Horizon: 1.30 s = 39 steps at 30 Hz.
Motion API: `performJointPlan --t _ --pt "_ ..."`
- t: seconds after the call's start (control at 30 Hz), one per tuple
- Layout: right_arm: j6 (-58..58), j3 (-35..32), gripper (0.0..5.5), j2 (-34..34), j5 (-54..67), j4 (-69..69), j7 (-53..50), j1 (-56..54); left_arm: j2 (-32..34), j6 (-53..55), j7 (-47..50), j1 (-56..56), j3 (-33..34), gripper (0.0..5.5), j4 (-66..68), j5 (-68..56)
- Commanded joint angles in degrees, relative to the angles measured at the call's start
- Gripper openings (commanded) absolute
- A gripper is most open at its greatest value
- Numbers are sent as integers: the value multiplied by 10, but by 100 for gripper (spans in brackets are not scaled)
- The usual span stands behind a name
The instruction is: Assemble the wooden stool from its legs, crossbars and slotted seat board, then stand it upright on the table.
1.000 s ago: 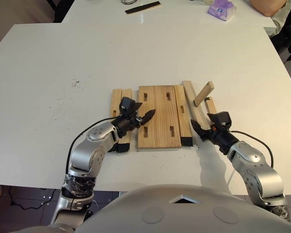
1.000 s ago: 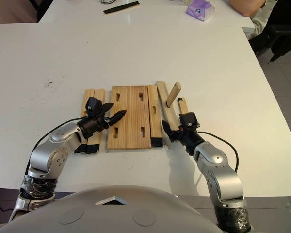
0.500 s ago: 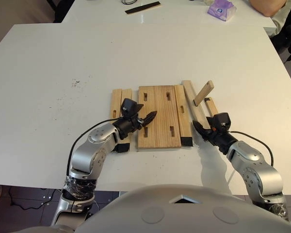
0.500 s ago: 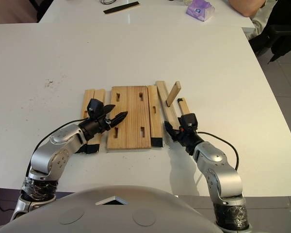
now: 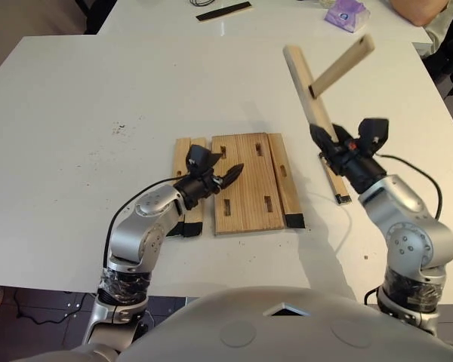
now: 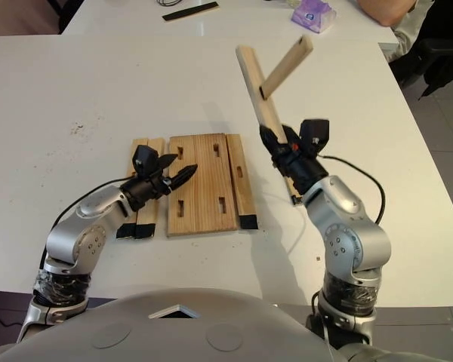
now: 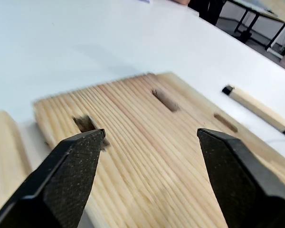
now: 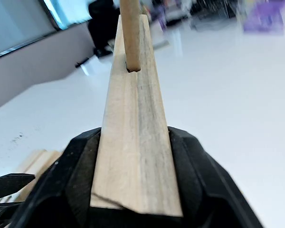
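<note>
The slotted seat board point(image 5: 245, 181) lies flat at the table's middle. Two legs point(image 5: 184, 154) lie along its left side and another leg point(image 5: 285, 181) along its right side. My left gripper point(image 5: 217, 167) hovers open just above the board's left part, its fingers point(image 7: 76, 171) spread over a slot. My right gripper point(image 5: 326, 142) is shut on the lower end of a leg point(image 5: 305, 90), held tilted in the air to the right of the board. A crossbar point(image 5: 343, 64) sticks out of that leg's slot point(image 8: 130, 66). A loose crossbar point(image 5: 334, 181) lies on the table under my right gripper.
The white table point(image 5: 98, 90) has free room on the left and at the back. A second table behind holds a black strip point(image 5: 222, 10) and a purple packet point(image 5: 344, 13). The right table edge runs close to my right arm.
My right gripper has closed on the leg with the crossbar and lifted it off the table, up and away from the board. My left gripper has stayed over the board.
</note>
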Motion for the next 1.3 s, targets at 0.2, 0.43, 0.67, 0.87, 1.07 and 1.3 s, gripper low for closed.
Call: performJointPlan --t 0.2,0.43,0.67,0.87,1.07,1.3 --pt "52 -137 205 -168 369 56 306 -72 30 128 -47 -129 145 461 -101 -404" --pt "108 -114 205 -251 471 77 397 -60 39 123 -23 -154 132 461 -118 -560" --pt "103 -82 205 -277 454 86 435 -44 63 90 0 -165 123 461 -131 -640" --pt "77 -51 205 -283 402 87 458 -39 85 81 -12 -154 106 416 -125 -643" --pt "54 -36 205 -293 362 86 479 -34 107 79 -39 -139 89 318 -136 -623" --pt "42 -34 205 -307 347 93 499 -43 129 75 -75 -125 81 212 -134 -595"
